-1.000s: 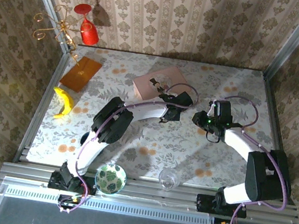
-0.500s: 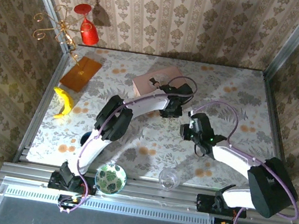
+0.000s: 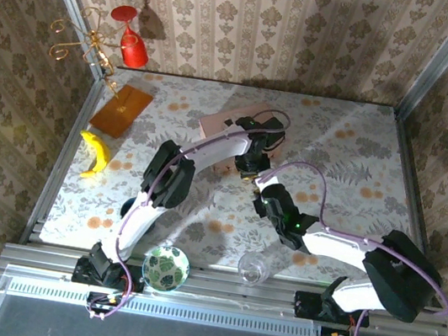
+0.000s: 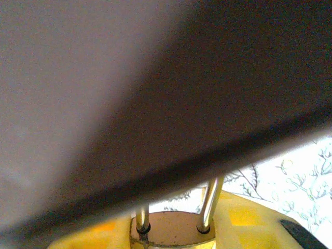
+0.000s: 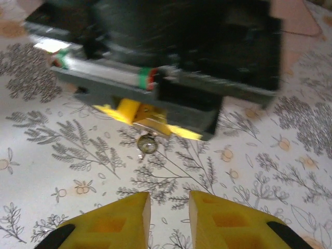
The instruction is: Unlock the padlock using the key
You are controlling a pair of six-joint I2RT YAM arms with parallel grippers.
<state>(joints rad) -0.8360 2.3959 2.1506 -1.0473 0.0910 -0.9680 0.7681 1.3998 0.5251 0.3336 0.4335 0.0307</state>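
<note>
The padlock (image 4: 174, 229) is a tiny metal lock with a silvery shackle (image 4: 209, 205). My left gripper (image 4: 172, 239) is shut on its body between yellow fingers, right beside the pink box (image 3: 229, 123), whose blurred side looms overhead in the left wrist view. In the right wrist view the padlock (image 5: 149, 112) sits in those fingers, and the key's round head (image 5: 147, 144) hangs just under it, close above the table. My right gripper (image 5: 168, 207) stands open a short way in front of the key, touching nothing. From above, the right gripper (image 3: 264, 196) sits close to the left gripper (image 3: 249, 169).
A clear glass (image 3: 252, 266) and a patterned bowl (image 3: 166, 267) stand at the near edge. A banana (image 3: 94, 153) and an orange board (image 3: 121, 109) lie at the left. A red wine glass (image 3: 130, 41) and a gold stand (image 3: 81, 39) are at the back left.
My right arm has swung from the right side toward the table's middle, ending close to the left gripper. The left gripper has risen slightly.
</note>
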